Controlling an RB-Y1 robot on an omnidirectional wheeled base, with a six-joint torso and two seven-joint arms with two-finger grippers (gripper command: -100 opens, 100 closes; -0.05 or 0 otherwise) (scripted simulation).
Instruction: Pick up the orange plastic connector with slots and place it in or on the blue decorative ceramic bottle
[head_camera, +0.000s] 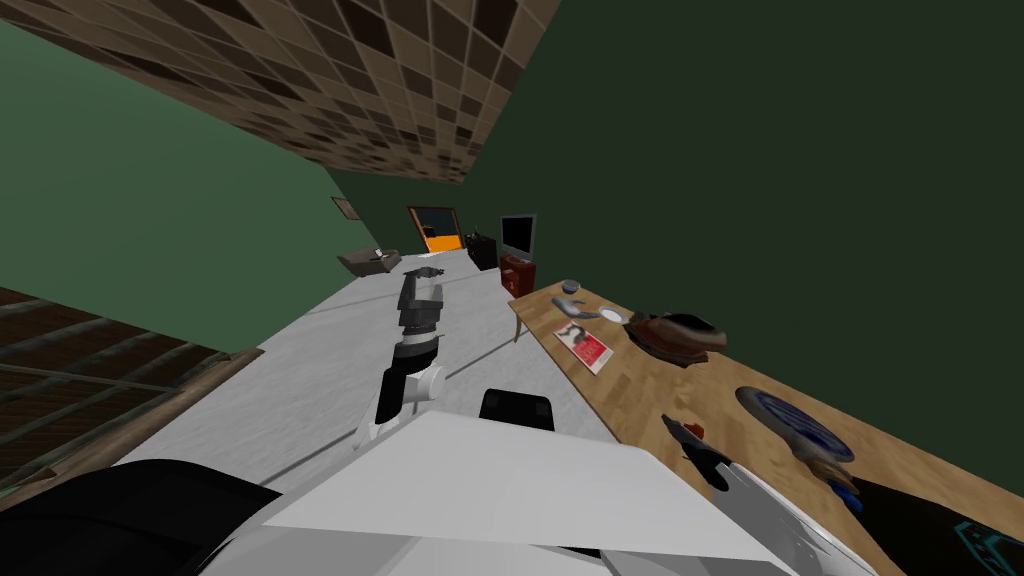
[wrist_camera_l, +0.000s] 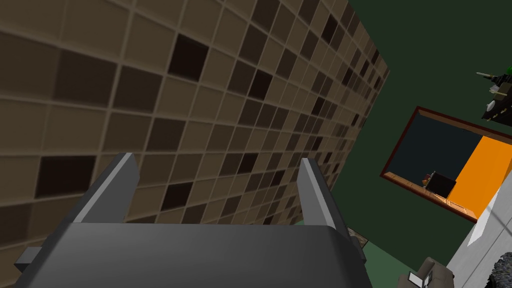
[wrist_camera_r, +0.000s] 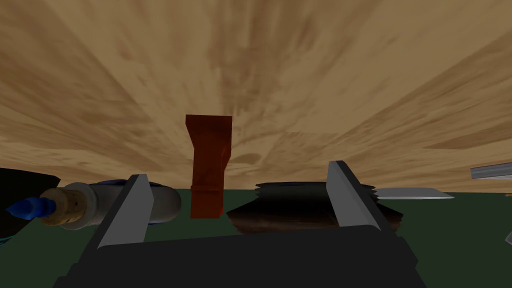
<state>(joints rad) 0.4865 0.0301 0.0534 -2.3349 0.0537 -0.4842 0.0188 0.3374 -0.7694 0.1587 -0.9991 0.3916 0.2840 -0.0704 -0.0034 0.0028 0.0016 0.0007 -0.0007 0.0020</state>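
Head camera reads dim overall for me; the green walls (head_camera: 750, 150) go nearly black, light flat and even. Far off, the orange doorway panel (head_camera: 440, 242) glows brightest. Wide lens splays straight lines toward the corners. Right wrist: table top (wrist_camera_r: 300, 75) streaky and stretched, connector (wrist_camera_r: 210, 165) dull rust, edges crisp.

On the counter (head_camera: 640, 400) the connector (wrist_camera_r: 209, 165) sits between the bottle (wrist_camera_r: 125, 202), which lies on its side, and a shoe (wrist_camera_r: 300, 207), apart from both. The right claw (wrist_camera_r: 239, 170) hangs just before the connector, its gap in line with it. Past the shoe, towards the counter's far end, lie a plate (head_camera: 611, 315), a booklet (head_camera: 583, 348) and a bowl (head_camera: 570, 287).
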